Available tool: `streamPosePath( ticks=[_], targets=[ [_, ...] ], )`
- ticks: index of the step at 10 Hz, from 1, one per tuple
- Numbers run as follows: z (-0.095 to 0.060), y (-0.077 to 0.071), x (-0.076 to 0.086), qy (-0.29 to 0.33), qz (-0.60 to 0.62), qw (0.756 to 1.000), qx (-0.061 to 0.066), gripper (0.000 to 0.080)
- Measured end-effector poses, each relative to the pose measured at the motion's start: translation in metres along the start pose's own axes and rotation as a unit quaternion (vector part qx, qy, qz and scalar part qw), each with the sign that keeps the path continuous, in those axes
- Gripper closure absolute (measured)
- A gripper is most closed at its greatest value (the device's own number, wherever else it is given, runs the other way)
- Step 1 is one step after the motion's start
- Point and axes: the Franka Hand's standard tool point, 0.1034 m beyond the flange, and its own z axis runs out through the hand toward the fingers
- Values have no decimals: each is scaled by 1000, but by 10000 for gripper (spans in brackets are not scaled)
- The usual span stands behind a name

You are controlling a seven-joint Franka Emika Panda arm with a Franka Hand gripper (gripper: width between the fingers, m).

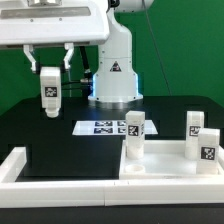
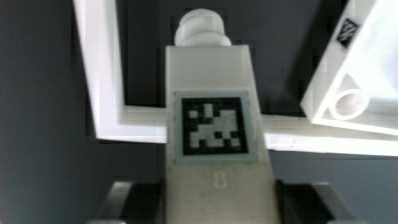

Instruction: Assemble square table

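At the exterior view's left, the gripper (image 1: 49, 71) hung above the black table (image 1: 60, 140), its two fingers partly closed on the upper end of a white leg (image 1: 49, 93), which dangled upright and clear of the surface with its black-and-white tag facing the camera. The wrist view showed the same leg (image 2: 215, 120) running lengthwise between the fingers (image 2: 125, 195), its rounded tip pointing away and the tag square on its face. Below, along the near edge at the left, ran a white bar (image 1: 20, 166) edging the table. Toward the middle, behind, stood the arm's white base (image 1: 113, 75), and in front of it the marker board (image 1: 100, 127) lay flat. Right of centre, the square top (image 1: 160, 165) rested on the table near the front edge, with a second leg (image 1: 134, 136) standing upright at its farther left corner. Farther right, two more legs (image 1: 195, 124) (image 1: 208, 150) stood upright at the top's right side, close together but apart.
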Motion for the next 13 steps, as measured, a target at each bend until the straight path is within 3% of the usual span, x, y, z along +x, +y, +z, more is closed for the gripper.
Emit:
streamPosePath(
  ticks=[2, 3, 4, 5, 6, 10, 11, 12, 13],
  targets=[
    [0, -27, 14, 57, 19, 998, -26, 508],
    [-6, -55, 32, 81, 42, 996, -26, 508],
    [-4, -86, 43, 88, 61, 994, -13, 508],
    [4, -104, 47, 83, 74, 994, -4, 508],
    [11, -107, 48, 77, 71, 994, -5, 508],
    [11, -102, 48, 75, 65, 995, -9, 508],
    [11, -99, 46, 76, 54, 996, -14, 508],
    [12, -84, 38, 77, 47, 996, -24, 508],
    [9, -94, 41, 76, 69, 995, -9, 508]
  ],
)
